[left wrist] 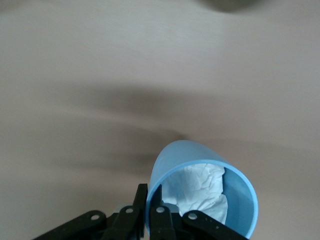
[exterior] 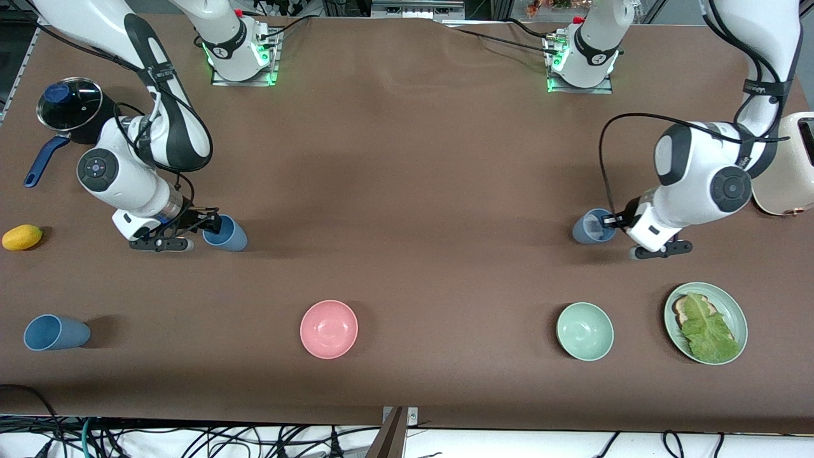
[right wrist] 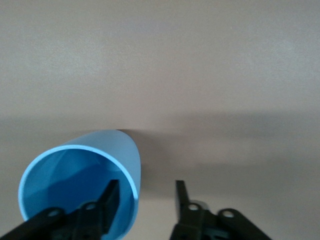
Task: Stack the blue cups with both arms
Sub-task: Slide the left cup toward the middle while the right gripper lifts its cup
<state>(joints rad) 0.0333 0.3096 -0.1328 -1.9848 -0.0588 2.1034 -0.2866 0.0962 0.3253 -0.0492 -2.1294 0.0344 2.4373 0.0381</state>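
Cups both upright, well apart, one at each arm's end. Left gripper (left wrist: pixel 149 212) pinches the wall of the paper-stuffed cup (exterior: pixel 593 226). Right gripper (right wrist: pixel 145 197), jaws apart, straddles the empty cup's (exterior: pixel 225 233) rim, one finger inside.

Brown table (exterior: pixel 407 191), cables below

We see only part of the toaster (exterior: pixel 792 168); the picture's edge cuts it off. The right arm (exterior: pixel 137 159) hides part of the pot (exterior: pixel 73 111). Lettuce (exterior: pixel 709 331) covers most of the bread (exterior: pixel 683 310).
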